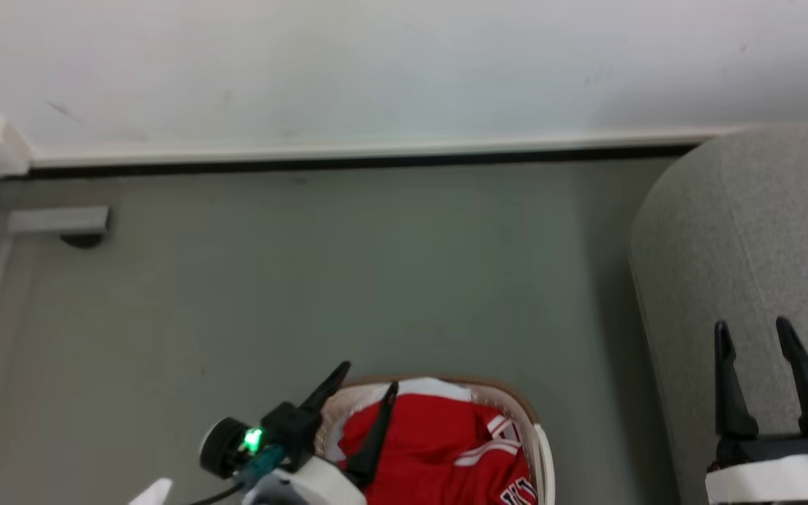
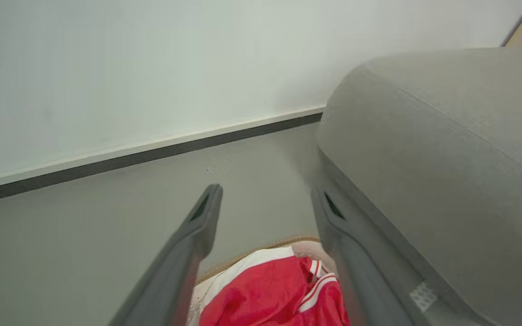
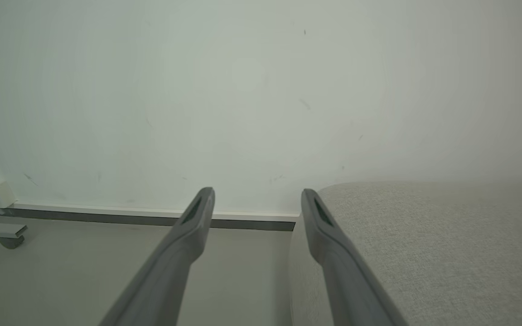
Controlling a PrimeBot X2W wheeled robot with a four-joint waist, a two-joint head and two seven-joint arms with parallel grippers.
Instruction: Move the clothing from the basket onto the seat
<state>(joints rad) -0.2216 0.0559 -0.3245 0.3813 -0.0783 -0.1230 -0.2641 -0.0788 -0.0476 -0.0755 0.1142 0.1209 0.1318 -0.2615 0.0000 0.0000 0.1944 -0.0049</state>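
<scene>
The only writing is black-and-white lettering on the red clothes (image 1: pixel 432 435), at 5 o'clock on the heap in the head view; the picture's bottom edge cuts it off and it cannot be read. The clothes, red with white stripes and a white band, lie in the basket (image 1: pixel 543 449) at 6 o'clock in that view, on the grey floor (image 1: pixel 376 280). The left pincer (image 1: pixel 369 376) hangs over the basket's left end with its fingers spread apart and nothing between them: one finger crosses the red cloth, the other reaches past the brown rim toward 1 o'clock. Whether either one touches the cloth cannot be told. In the left wrist view the clothes (image 2: pixel 270 290) lie at 6 o'clock, low between the spread fingers of the left pincer (image 2: pixel 268 192). The sofa seat (image 1: pixel 748 231) fills 3 to 5 o'clock of the head view, well apart from the basket. The right pincer (image 1: pixel 752 326) hangs above it, fingers spread and empty.
</scene>
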